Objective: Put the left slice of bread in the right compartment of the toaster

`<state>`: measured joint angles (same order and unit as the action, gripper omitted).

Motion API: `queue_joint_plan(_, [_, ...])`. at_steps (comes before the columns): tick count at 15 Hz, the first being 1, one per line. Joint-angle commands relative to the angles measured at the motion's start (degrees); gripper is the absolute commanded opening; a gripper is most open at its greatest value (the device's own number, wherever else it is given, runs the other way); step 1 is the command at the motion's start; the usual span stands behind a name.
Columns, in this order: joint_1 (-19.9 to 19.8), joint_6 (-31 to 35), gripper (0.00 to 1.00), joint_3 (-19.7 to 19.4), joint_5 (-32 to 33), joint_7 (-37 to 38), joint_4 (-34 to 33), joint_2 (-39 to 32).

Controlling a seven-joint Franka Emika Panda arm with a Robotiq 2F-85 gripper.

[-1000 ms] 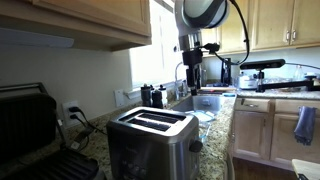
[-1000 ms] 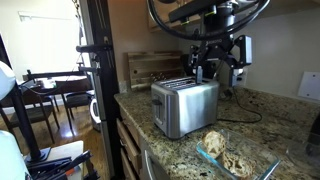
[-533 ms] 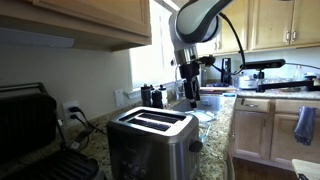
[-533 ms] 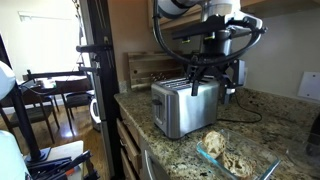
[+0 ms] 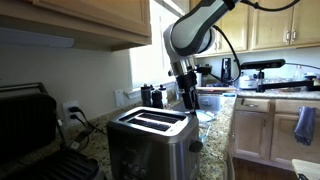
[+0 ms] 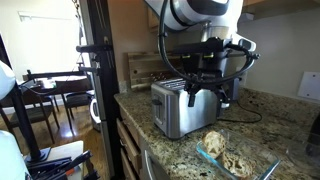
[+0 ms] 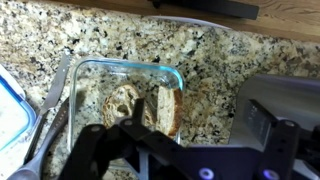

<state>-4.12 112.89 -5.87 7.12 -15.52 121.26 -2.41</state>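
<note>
The steel toaster [image 5: 150,138] with a silver top and two empty slots stands on the granite counter; it also shows in an exterior view [image 6: 183,107] and at the right edge of the wrist view [image 7: 285,95]. A glass dish [image 7: 170,72] holds two bread slices, the left one [image 7: 122,104] and the right one [image 7: 166,108]; the dish also shows near the counter's front [image 6: 226,156]. My gripper [image 7: 195,112] is open and empty, hanging above the counter by the toaster [image 5: 187,97] [image 6: 201,90], apart from the bread.
A black contact grill [image 5: 30,125] stands beside the toaster. A blue lid [image 7: 12,112] and a metal utensil [image 7: 50,120] lie by the dish. Cables run behind the toaster [image 6: 245,115]. Upper cabinets [image 5: 90,20] hang overhead.
The arm has swung from behind the toaster toward it and come lower. The gripper stays open and empty. The bread and toaster have not moved.
</note>
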Motion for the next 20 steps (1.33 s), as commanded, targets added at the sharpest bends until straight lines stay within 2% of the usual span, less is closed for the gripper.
queue_joint_plan(1, [-0.6, -0.3, 1.00, 0.3, -0.8, -0.9, -0.5, -0.7])
queue_joint_plan(8, [-1.3, -0.1, 1.00, 0.1, -1.3, -1.8, -1.6, -3.9])
queue_joint_plan(20, [-3.1, -0.6, 1.00, 0.3, -1.7, -3.4, -7.3, -11.0])
